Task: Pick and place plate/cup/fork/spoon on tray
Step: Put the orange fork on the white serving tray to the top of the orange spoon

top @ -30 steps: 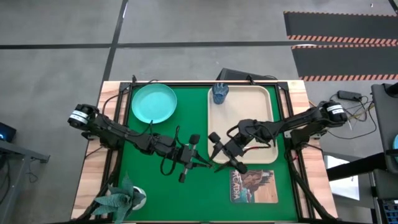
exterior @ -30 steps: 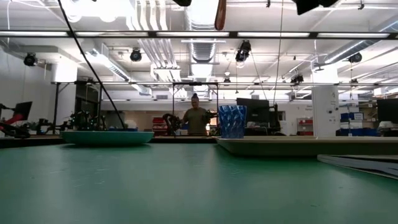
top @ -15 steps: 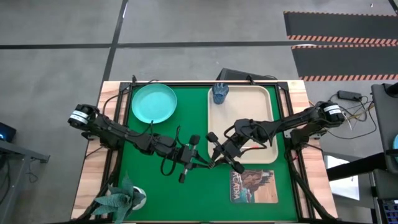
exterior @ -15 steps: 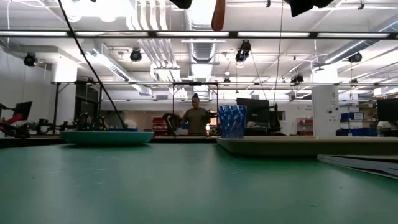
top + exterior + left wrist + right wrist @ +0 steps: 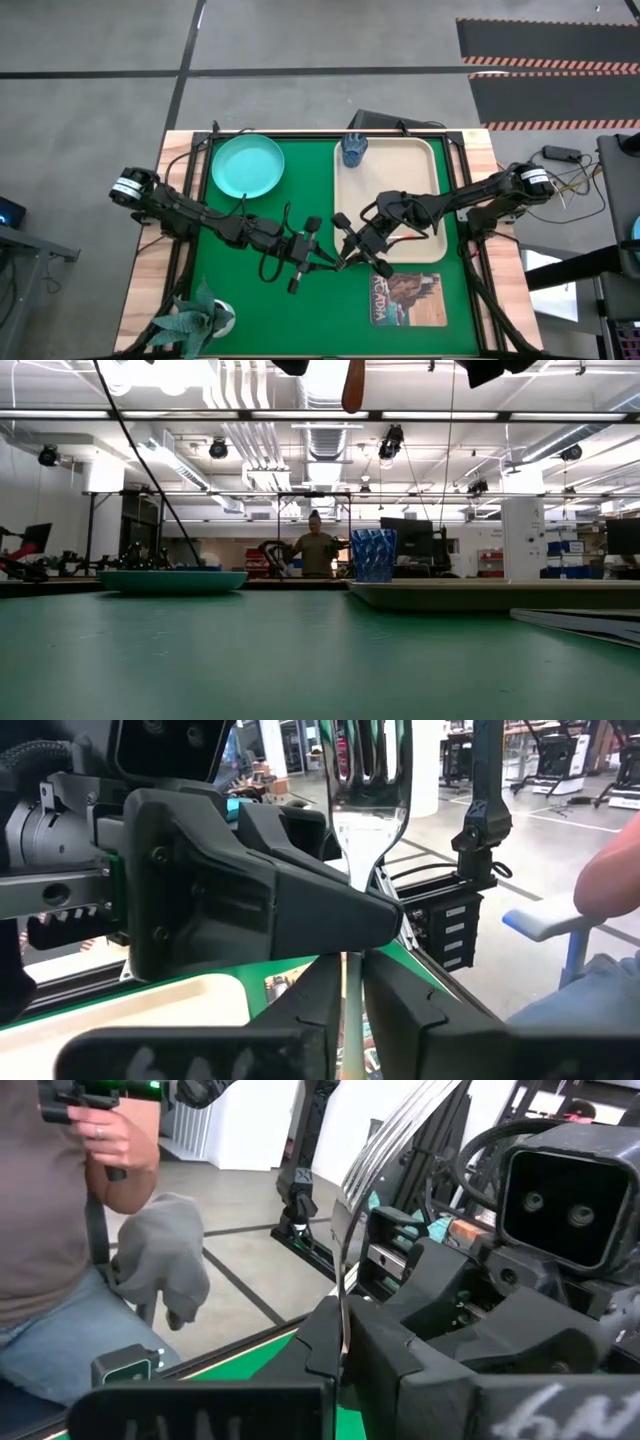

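Above the green mat, just off the tray's (image 5: 420, 150) near-left corner, the left gripper (image 5: 318, 258) and right gripper (image 5: 352, 245) meet — both sets of fingers pinch the fork (image 5: 365, 790), prongs upright. The cup (image 5: 354, 149) stands in the tray's far-left corner; the plate (image 5: 247, 165) lies well beyond the fingers.

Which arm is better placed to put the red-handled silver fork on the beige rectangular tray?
Right. Both grippers hold the fork, but the right gripper hangs beside the tray; the left gripper is farther off.
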Tool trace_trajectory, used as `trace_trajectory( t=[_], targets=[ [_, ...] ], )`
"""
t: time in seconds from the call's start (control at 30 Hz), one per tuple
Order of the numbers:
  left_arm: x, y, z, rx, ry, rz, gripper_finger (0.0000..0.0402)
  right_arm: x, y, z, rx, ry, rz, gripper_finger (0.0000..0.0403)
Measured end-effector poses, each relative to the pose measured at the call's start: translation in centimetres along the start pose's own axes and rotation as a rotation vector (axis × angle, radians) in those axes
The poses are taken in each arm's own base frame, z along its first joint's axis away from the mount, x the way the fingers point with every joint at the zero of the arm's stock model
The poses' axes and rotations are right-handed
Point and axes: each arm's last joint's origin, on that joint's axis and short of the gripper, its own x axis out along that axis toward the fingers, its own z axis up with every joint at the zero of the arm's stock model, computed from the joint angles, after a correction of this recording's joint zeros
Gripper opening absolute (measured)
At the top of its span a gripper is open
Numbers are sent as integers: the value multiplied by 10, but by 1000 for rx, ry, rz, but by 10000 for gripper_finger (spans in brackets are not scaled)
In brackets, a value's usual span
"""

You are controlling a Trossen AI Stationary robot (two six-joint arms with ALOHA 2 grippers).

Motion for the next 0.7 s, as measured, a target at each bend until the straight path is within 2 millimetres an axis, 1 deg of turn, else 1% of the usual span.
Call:
trace_trajectory(
  t=[0.2, 0.37, 0.47, 0.53, 0.6, 0.7],
  targets=[
    [0, 0, -1, 1, 13, 1, 99, 0, 0, 0, 3, 2, 4, 9],
    [-9, 4, 1, 9, 95, 41, 147, -3, 2, 0, 36, 37, 8, 9],
    [-19, 6, 1, 17, 190, 100, 160, -8, 5, 4, 64, 74, 12, 9],
    [-28, 8, 3, 26, 250, 147, 161, -13, 7, 6, 90, 129, -19, 9],
    [-38, 10, 6, 36, 311, 202, 162, -21, 9, 7, 138, 219, -90, 9],
    [-51, 14, 9, 52, 379, 318, 162, -35, 12, 6, 226, 401, -253, 9]
  ],
)
